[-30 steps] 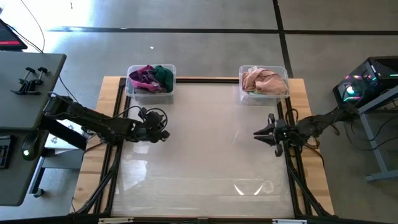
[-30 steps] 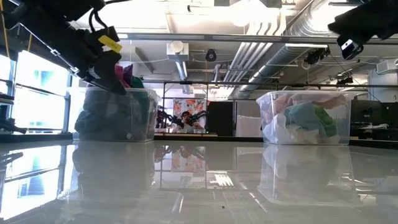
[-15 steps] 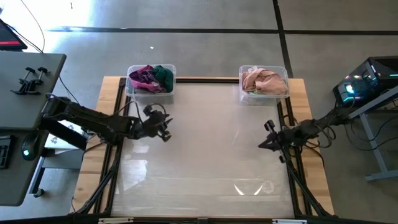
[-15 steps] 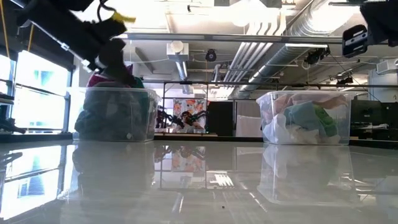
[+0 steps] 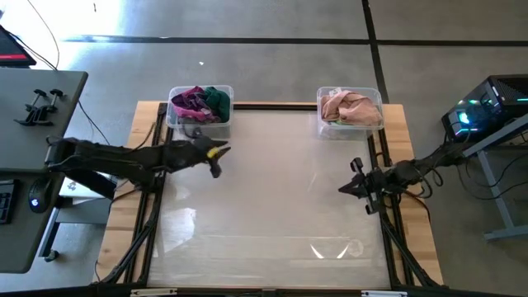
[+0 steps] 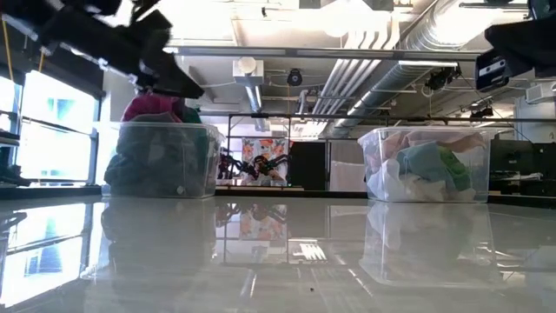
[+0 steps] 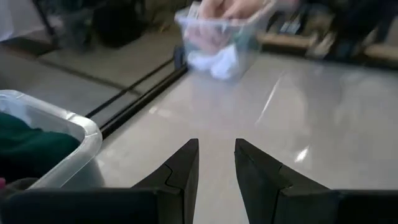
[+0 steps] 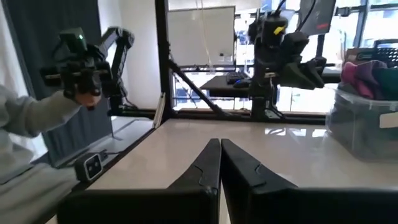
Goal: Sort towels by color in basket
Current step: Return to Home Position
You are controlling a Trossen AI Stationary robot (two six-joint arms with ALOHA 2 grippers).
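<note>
Since the earlier frames the left gripper (image 5: 216, 163) has swung up and toward the far left of the table (image 5: 264, 214), with its arm now stretched out long. The right gripper (image 5: 345, 189) has drawn back a little toward the right edge. In the high view the magenta and dark green towels (image 5: 200, 101) lie in the left bin (image 5: 198, 126) at the far left corner. The peach-pink towels (image 5: 350, 107) lie in the right bin (image 5: 351, 129) at the far right, and no towel is on the table itself. In the low view the left gripper hangs above the rim of the left bin, apart from it, and the right gripper is high at the right. In the left wrist view its fingers (image 7: 186, 168) stand a little apart, with nothing between them. In the right wrist view the fingers (image 8: 208, 168) are pressed nearly together and also hold nothing. I judge that the sorting is finished and the arms are only retreating to their rest pose.
</note>
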